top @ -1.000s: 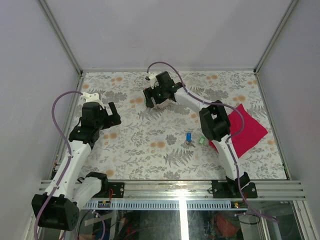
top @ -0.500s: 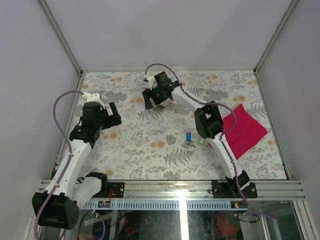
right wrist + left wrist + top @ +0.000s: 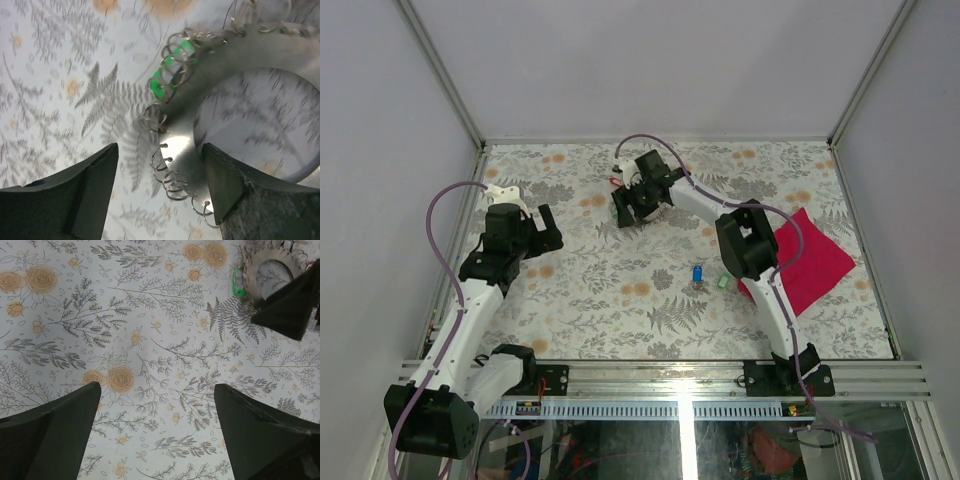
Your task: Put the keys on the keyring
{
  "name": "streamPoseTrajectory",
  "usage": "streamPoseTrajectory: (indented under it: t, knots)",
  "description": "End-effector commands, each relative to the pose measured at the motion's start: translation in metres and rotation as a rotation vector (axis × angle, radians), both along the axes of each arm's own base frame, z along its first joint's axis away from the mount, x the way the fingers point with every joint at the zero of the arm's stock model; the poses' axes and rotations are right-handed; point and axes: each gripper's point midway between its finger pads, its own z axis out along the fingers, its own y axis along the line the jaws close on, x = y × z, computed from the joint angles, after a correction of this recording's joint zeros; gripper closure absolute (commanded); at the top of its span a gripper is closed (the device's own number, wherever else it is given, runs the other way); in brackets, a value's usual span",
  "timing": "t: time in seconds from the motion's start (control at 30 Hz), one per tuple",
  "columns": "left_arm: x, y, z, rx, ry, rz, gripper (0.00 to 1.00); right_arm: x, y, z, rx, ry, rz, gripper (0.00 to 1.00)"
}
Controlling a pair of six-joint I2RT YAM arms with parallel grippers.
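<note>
Open and empty, the right hand (image 3: pixel 159 167) straddles the flat grey metal keyring (image 3: pixel 250 50); closing may catch its small wire loops (image 3: pixel 152 121) and slip.

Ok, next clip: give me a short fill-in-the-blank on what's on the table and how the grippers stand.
1. The right gripper, jaws apart, is at the grey metal ____.
2. The loose key beside the green-headed key has a ____ head.
3. The cloth lying flat is ____.
4. The left gripper has its jaws ____, with nothing between them.
Missing words: keyring; blue; red; open.
</note>
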Motion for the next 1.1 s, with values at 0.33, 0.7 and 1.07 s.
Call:
streamPoseTrajectory:
  t: [0.33, 0.7, 1.07]
  knots:
    - [0.005, -0.004, 0.003, -0.003, -0.022, -0.030, 0.00, -0.126, -0.063, 0.014, -0.051, 0.143, 0.045, 0.31]
    - [0.006, -0.008, 0.015, -0.036, -0.065, -0.034, 0.00, -0.192, -0.054, 0.031, 0.027, 0.184, 0.105, 0.31]
    - [0.002, -0.005, 0.020, -0.035, -0.091, -0.020, 0.00, -0.152, -0.072, 0.090, 0.000, -0.106, -0.068, 0.36]
